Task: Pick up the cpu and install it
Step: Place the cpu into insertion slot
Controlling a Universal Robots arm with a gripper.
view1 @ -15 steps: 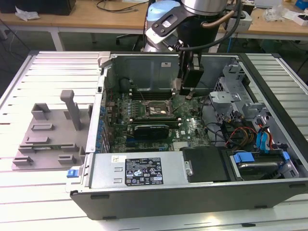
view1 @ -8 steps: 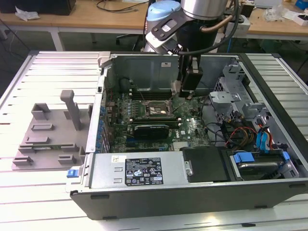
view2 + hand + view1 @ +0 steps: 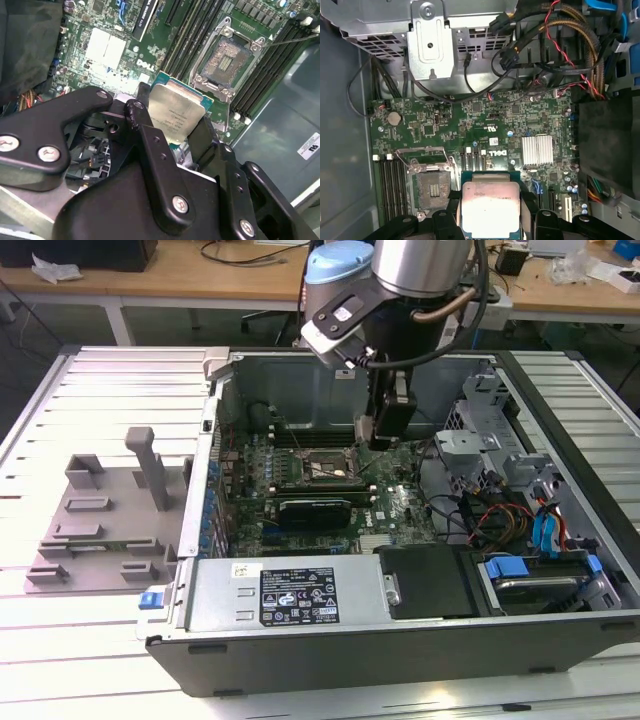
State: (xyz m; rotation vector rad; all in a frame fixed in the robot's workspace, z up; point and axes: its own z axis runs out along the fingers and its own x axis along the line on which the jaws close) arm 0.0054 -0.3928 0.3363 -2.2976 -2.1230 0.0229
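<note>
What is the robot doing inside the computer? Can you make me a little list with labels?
gripper: shut on the cpu, fingers on two opposite edges
cpu: shiny silver top showing, held above the motherboard, not in the socket
socket: nothing in it, contacts bare, off to one side of the cpu
holder tray: grey, outside the computer case, on the exterior view's left
task so far: cpu picked up, not yet installed
</note>
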